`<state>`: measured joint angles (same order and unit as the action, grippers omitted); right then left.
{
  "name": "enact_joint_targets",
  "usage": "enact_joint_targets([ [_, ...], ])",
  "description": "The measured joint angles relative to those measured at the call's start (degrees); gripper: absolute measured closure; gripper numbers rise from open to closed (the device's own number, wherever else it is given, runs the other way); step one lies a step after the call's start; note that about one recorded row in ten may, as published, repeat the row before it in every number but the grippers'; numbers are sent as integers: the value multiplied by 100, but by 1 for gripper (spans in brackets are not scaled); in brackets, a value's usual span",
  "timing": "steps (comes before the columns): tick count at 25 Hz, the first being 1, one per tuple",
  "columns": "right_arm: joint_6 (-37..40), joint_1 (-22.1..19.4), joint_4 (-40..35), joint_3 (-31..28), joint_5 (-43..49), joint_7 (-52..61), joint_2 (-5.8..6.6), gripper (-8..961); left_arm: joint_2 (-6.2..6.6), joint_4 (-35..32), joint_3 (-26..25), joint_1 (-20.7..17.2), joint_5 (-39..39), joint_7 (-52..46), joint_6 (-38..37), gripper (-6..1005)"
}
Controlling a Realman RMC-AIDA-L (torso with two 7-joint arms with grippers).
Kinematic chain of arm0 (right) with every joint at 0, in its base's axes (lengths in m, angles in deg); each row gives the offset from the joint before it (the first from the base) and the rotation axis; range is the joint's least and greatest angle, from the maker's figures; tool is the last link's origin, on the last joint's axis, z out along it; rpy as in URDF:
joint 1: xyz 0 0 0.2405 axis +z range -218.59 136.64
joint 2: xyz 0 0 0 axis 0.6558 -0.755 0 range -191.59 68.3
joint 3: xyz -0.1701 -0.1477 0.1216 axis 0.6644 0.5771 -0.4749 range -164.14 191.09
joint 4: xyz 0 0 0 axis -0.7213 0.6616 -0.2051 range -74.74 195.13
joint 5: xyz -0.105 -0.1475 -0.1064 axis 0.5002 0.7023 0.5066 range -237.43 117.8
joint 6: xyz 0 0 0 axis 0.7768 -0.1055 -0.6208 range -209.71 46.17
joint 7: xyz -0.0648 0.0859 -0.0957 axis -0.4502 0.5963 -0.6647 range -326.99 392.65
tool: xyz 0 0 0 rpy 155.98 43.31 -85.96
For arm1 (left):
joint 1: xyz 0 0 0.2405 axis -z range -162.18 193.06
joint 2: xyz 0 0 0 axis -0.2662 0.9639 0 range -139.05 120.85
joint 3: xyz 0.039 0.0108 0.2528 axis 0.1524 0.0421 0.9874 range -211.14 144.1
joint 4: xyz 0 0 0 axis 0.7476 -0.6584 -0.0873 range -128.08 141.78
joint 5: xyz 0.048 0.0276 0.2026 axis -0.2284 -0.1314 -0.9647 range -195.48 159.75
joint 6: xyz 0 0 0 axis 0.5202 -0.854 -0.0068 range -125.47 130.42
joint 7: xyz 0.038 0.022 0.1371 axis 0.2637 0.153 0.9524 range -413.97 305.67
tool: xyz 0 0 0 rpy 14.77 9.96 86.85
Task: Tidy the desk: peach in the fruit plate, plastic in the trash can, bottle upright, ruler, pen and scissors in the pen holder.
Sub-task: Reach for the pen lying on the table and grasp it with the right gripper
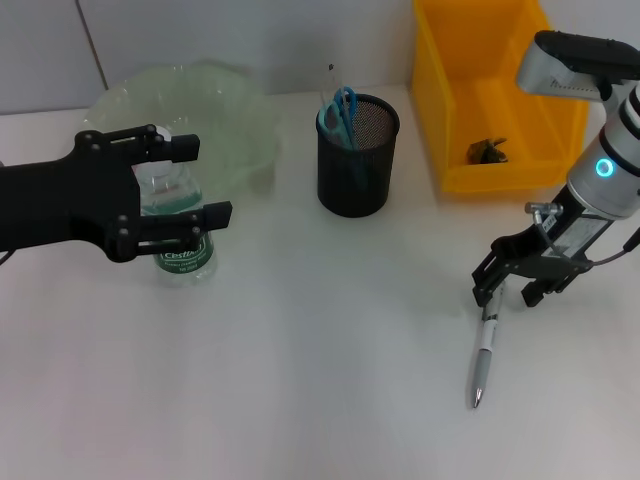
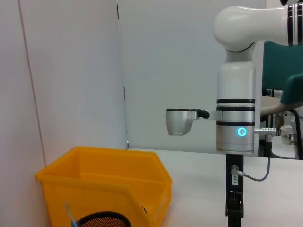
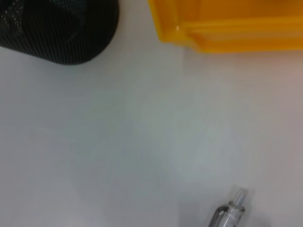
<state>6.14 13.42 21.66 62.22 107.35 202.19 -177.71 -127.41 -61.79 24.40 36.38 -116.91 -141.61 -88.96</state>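
The clear bottle (image 1: 181, 240) with a green label stands upright in front of the fruit plate (image 1: 215, 100), a pale green translucent dish. My left gripper (image 1: 183, 180) is open and held high above the table, not holding the bottle. A silver pen (image 1: 484, 355) lies on the table at the right. My right gripper (image 1: 510, 285) hangs open just over the pen's (image 3: 229, 213) upper end. The black mesh pen holder (image 1: 357, 160) holds blue-handled scissors (image 1: 343, 105) and a thin clear ruler (image 1: 331, 78). A dark scrap of plastic (image 1: 488, 150) lies in the yellow trash can (image 1: 470, 60). No peach shows.
The trash can (image 3: 227, 23) stands at the back right, close behind my right arm (image 2: 235, 94), with the pen holder (image 3: 57, 28) to its left. White tabletop (image 1: 320, 360) spreads across the middle and front. A pale wall runs behind the desk.
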Motion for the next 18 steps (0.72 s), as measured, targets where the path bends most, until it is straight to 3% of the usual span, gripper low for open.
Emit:
enact_joint_targets([
  [18,-138,346,294,407,0,0,27,319,-8,0,18,37,9,40,4,216],
])
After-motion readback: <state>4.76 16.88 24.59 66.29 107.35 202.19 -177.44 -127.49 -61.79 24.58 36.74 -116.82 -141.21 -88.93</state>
